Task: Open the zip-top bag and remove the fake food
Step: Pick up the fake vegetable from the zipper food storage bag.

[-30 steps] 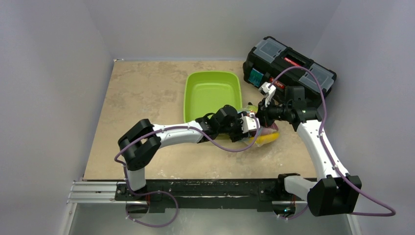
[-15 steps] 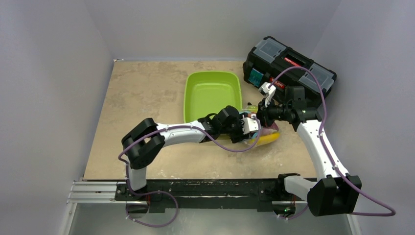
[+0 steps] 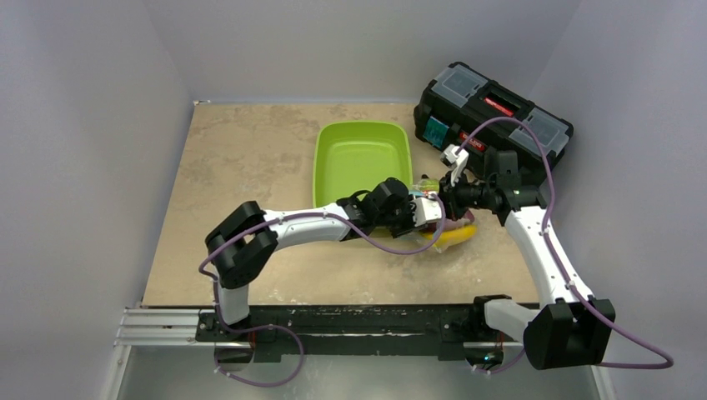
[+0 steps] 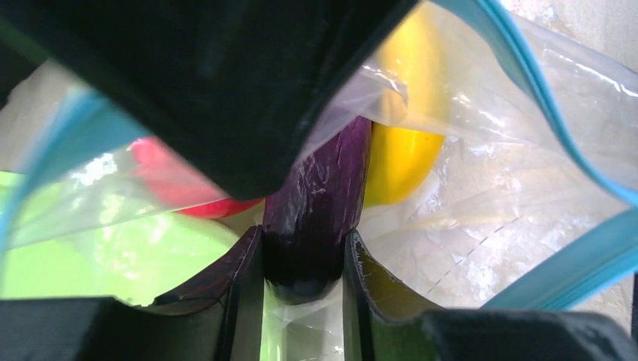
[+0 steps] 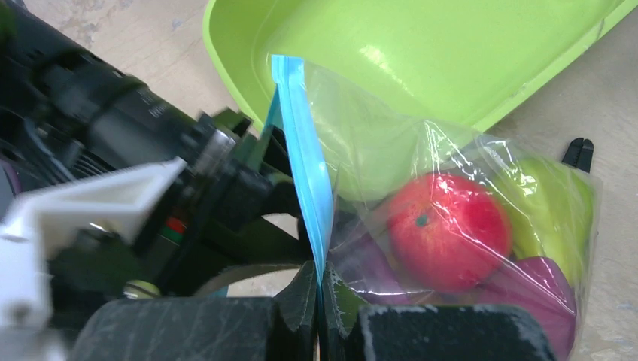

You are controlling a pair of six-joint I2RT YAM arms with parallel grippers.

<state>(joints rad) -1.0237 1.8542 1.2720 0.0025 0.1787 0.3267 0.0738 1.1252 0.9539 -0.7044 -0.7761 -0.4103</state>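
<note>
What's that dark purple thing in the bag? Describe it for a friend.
Find the lime-green tray mid-table; the zip-top bag lies at its near right corner. Inside the bag's mouth, between the left arm's jaws, is the eggplant: long, dark purple, unlike the yellow banana and red apple beside it.

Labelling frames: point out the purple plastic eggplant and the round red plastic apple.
purple plastic eggplant (image 4: pixel 316 203), left wrist view, mid body.
round red plastic apple (image 5: pixel 448 229), right wrist view, its middle.

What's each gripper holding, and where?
The left gripper clamps the purple eggplant by its end inside the zip-top bag; right gripper pinches the blue zipper strip.
</note>
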